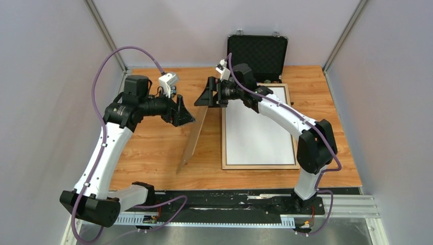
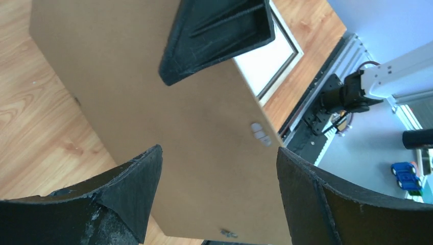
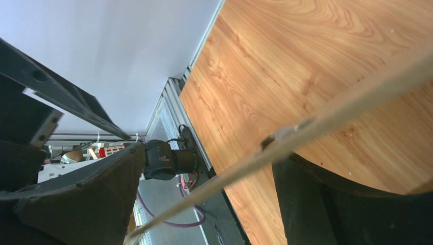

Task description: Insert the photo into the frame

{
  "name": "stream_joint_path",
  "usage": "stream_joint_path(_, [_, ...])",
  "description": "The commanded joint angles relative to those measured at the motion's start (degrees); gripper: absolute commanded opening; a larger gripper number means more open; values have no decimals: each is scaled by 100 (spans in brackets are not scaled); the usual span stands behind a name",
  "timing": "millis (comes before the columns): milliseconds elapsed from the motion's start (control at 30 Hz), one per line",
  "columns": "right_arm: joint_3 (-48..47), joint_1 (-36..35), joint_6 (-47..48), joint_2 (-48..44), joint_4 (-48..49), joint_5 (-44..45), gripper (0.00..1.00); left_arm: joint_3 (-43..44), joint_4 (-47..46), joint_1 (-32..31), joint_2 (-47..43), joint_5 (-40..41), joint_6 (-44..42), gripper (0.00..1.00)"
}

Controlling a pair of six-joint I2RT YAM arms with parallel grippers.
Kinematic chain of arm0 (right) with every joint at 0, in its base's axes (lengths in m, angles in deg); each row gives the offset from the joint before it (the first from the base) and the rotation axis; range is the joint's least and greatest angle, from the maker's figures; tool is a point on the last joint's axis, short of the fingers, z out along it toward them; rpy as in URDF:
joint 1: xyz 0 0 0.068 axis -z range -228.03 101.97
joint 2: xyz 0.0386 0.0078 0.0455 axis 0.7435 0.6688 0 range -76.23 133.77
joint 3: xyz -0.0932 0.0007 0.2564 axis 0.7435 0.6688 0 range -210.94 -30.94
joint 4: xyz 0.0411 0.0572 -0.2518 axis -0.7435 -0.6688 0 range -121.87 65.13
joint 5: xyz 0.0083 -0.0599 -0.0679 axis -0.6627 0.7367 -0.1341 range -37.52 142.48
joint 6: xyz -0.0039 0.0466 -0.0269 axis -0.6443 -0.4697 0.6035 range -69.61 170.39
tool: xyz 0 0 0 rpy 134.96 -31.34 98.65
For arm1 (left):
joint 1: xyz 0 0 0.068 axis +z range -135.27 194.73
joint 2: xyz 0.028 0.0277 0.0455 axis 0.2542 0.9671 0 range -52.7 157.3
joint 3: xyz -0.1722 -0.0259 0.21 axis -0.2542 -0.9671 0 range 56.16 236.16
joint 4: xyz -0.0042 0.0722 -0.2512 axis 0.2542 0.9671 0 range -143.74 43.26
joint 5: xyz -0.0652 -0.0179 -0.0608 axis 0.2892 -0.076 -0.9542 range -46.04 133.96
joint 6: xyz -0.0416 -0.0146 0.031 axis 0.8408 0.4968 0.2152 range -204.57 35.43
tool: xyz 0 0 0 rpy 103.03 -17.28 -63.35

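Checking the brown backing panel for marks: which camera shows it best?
Left wrist: the backing panel shows its broad face. Top view sees a tilted, narrow sliver; right wrist, only its thin edge.

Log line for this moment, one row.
backing panel: tilted on edge | left fingers: open, facing it | right fingers: open, straddling its top edge | photo: white side up in frame

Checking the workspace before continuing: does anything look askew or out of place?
Yes: the brown backing panel stands on edge, leaning, left of the frame rather than lying flat; the open fingers of the right gripper straddle its top. The frame lies flat and square.
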Motion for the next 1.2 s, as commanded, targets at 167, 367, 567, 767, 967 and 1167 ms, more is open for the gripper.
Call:
stream_joint_path(167, [735,235,-82,-443,540,170,84,28,-127,-13,-252,1258,-113,92])
stream_joint_path(367, [1172,467,-93,-727,850,180,60,78,-112,-15,-176,1526,-111,92])
stream_joint_path(567, [1427,622,-92,-738,1106,246,9,133,-111,-8,-134,1702,-195,92])
stream_joint_path(767, [1448,777,-62,-693,1106,343,0,-81,-164,-2,-107,1914,-416,92])
stream_joint_path(967, [1696,1046,-137,-944,1363,259,0,-539,-502,289,29,1751,-721,95])
stream_joint_path(1167, [2088,1358,-362,-1473,1819,62,0,-1047,-1006,1204,109,703,-733,100])
